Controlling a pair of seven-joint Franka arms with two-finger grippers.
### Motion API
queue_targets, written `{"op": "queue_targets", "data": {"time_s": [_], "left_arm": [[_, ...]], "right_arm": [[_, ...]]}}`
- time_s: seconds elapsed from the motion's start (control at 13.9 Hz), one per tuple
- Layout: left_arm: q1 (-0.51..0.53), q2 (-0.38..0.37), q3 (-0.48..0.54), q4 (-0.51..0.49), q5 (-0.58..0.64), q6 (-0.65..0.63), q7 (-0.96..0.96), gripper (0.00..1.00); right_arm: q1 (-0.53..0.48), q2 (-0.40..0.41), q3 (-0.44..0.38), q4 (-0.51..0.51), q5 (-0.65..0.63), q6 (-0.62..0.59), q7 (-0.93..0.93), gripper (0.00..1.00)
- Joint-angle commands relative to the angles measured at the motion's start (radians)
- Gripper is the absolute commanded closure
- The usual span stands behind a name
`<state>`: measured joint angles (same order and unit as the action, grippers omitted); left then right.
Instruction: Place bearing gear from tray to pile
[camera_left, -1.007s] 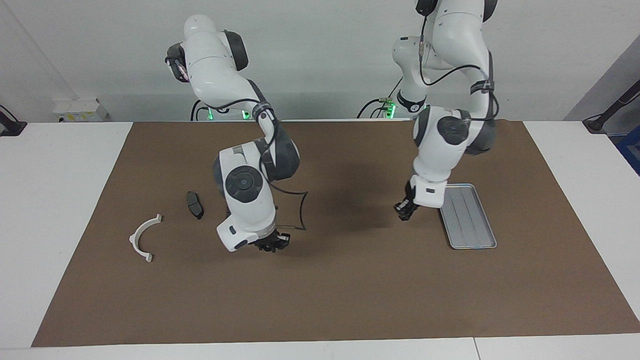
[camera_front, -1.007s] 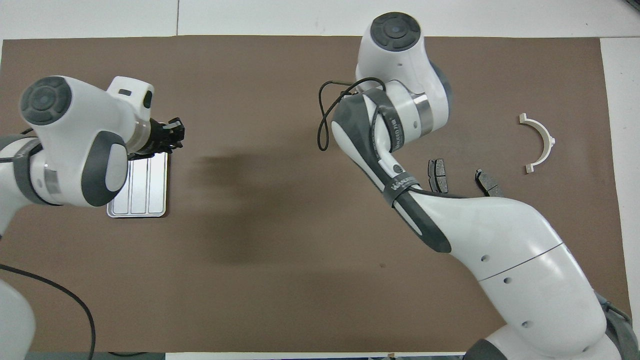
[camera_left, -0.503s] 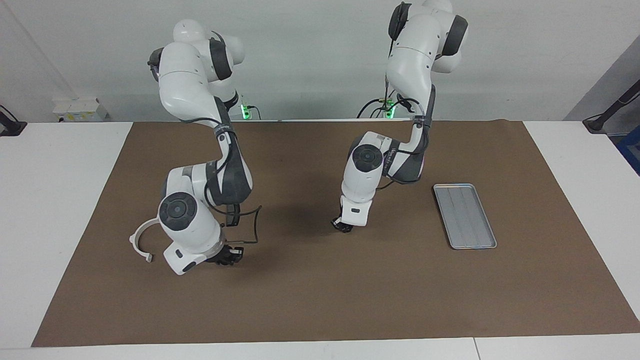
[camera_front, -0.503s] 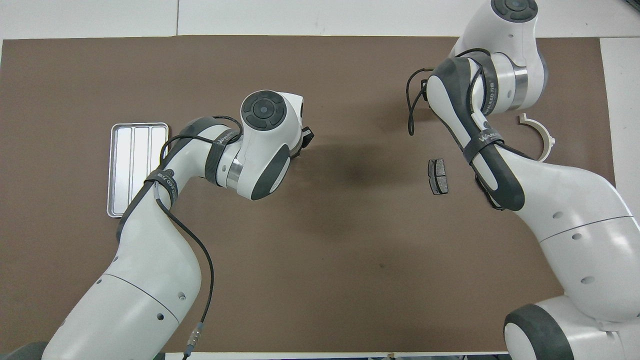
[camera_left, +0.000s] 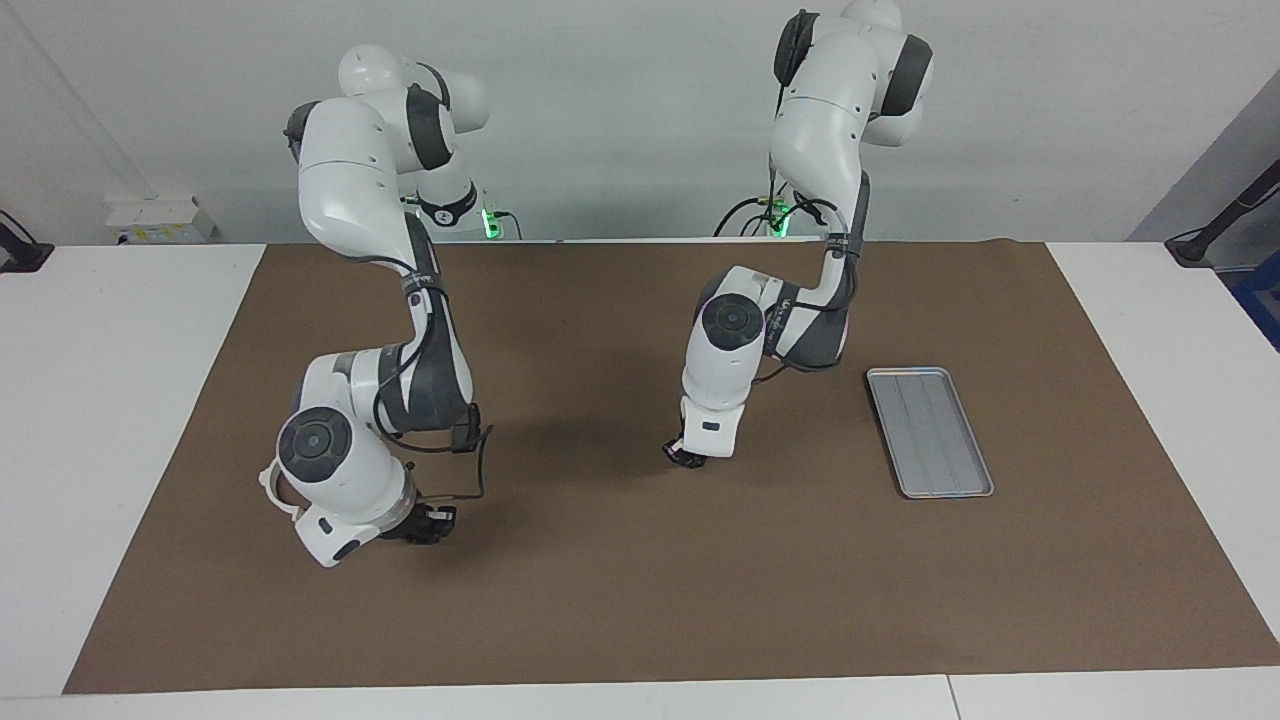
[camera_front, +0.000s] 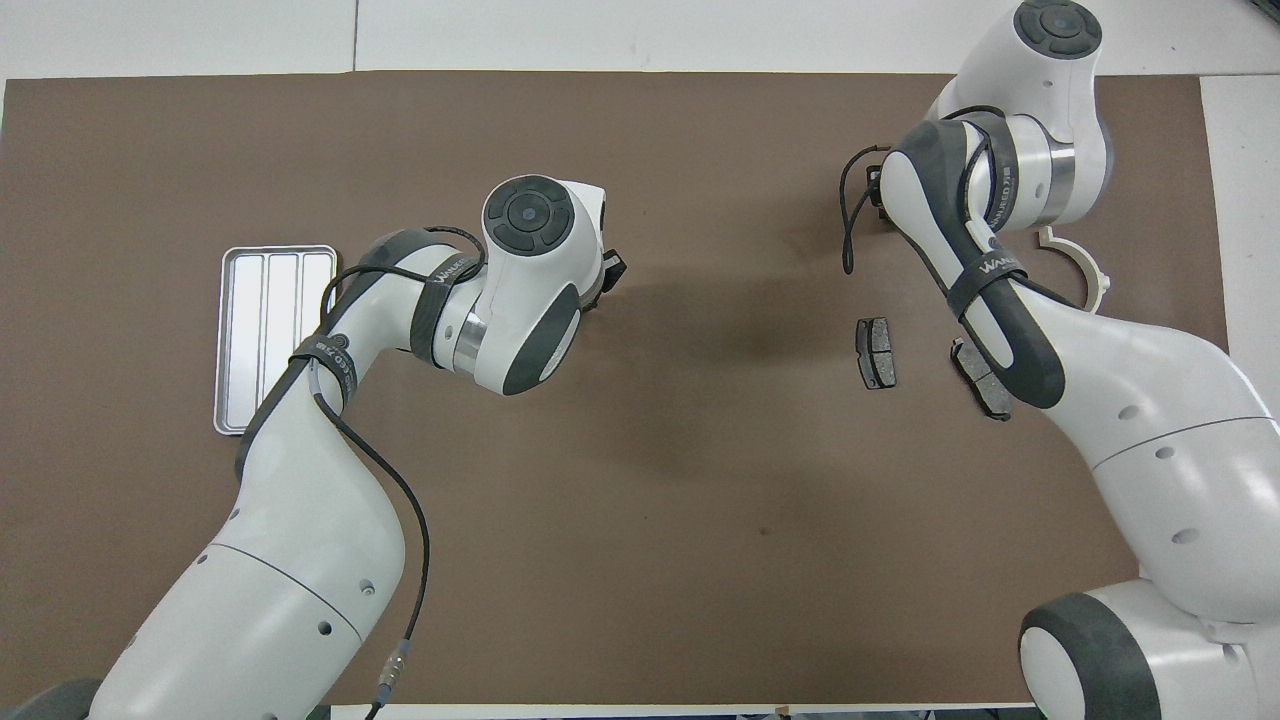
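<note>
The left arm bends steeply down over mid-mat; the left gripper (camera_left: 686, 457) is clenched, its contents not discernible. The right gripper (camera_left: 425, 524) hangs low beside the bracket (camera_front: 1090, 275); its state cannot be determined. The tray (camera_left: 930, 432) lies toward the left arm's end.

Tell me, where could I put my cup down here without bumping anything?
The brown mat lies bare between the tray and the left gripper, and along the edge farthest from the robots. It is crowded around the white bracket and brake pads, under the right gripper.
</note>
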<state>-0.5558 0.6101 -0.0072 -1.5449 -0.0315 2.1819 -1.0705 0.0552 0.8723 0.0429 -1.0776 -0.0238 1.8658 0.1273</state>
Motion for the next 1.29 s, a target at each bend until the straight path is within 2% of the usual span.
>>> {"op": "queue_targets", "data": {"time_s": [0.0,0.07,0.22,0.29,0.43,0.58,0.79,0.93,1.22], "left_arm": [[-0.018,0.017,0.026,0.009,0.021,-0.039,-0.020,0.00],[-0.010,-0.007,0.026,0.014,0.030,-0.069,-0.019,0.00],[0.038,-0.119,0.038,-0.009,0.030,-0.149,-0.005,0.00],[0.063,-0.162,0.038,-0.017,0.031,-0.193,0.013,0.00],[0.124,-0.264,0.041,-0.067,0.030,-0.258,0.108,0.00],[0.242,-0.386,0.041,-0.127,0.030,-0.321,0.286,0.00],[0.402,-0.496,0.038,-0.147,0.030,-0.460,0.553,0.00],[0.482,-0.545,0.038,-0.150,0.028,-0.496,0.676,0.00],[0.484,-0.587,0.041,-0.152,0.024,-0.551,0.745,0.00]], "right_arm": [[-0.015,0.004,0.012,-0.015,-0.005,0.027,-0.020,1.00],[-0.015,0.004,0.014,-0.015,-0.010,0.032,-0.018,1.00],[-0.015,0.004,0.014,-0.015,-0.010,0.032,-0.018,1.00],[-0.015,0.004,0.014,-0.015,-0.010,0.032,-0.012,0.95],[-0.012,0.004,0.014,-0.015,-0.010,0.032,-0.006,0.46],[-0.012,0.002,0.014,-0.015,-0.008,0.030,-0.006,0.00],[0.002,-0.009,0.012,-0.004,-0.008,-0.005,-0.006,0.00],[0.063,-0.019,-0.030,0.002,0.004,-0.052,0.050,0.00],[0.248,-0.035,-0.075,0.038,0.085,-0.126,0.413,0.00]]}}
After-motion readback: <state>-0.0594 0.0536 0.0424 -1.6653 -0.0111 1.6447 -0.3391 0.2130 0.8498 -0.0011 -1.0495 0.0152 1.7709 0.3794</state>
